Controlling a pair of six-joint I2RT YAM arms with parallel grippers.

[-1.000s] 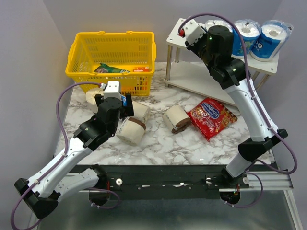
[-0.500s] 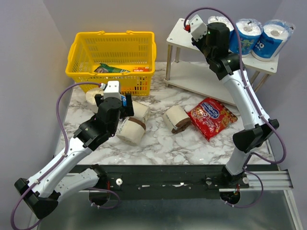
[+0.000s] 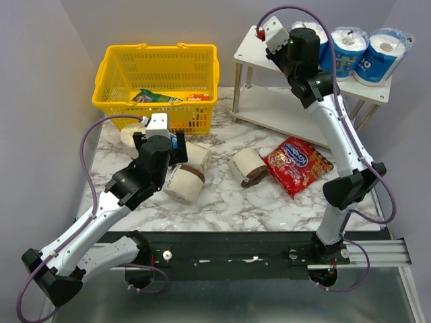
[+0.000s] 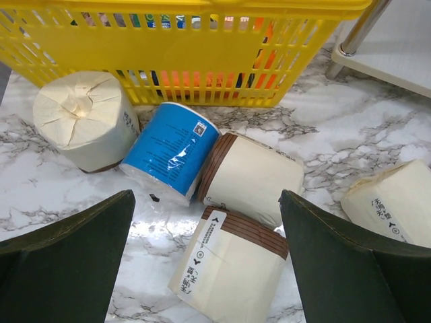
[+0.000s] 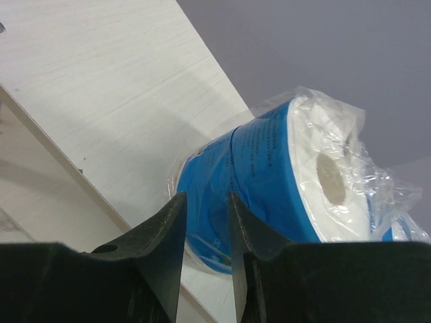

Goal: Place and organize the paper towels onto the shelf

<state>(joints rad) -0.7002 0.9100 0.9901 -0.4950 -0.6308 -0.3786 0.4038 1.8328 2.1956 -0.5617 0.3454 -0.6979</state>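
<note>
Three blue-wrapped paper towels stand on the top board of the white shelf point(image 3: 250, 48): one point(image 3: 311, 29) behind my right gripper, one point(image 3: 347, 48) and one point(image 3: 381, 55). My right gripper point(image 3: 291, 42) is over that board, jaws almost closed with nothing between them; the blue roll point(image 5: 269, 168) stands just past the tips point(image 5: 205, 198). My left gripper point(image 4: 205, 196) is open and empty above a lying cream roll point(image 4: 232, 269). Beyond it lie another cream roll point(image 4: 250, 176) and a fourth blue roll point(image 4: 172, 149); an upright cream roll point(image 4: 82, 121) stands left.
A yellow basket point(image 3: 158, 84) holding packets stands at the back left, close behind the loose rolls. A fourth cream roll point(image 3: 248, 167) lies mid-table beside a red snack bag point(image 3: 296, 165). The shelf's lower board point(image 3: 269, 108) is bare.
My right gripper has moved down and back over the shelf's top board, closer to the leftmost blue roll. The left arm and the rolls on the table have not moved.
</note>
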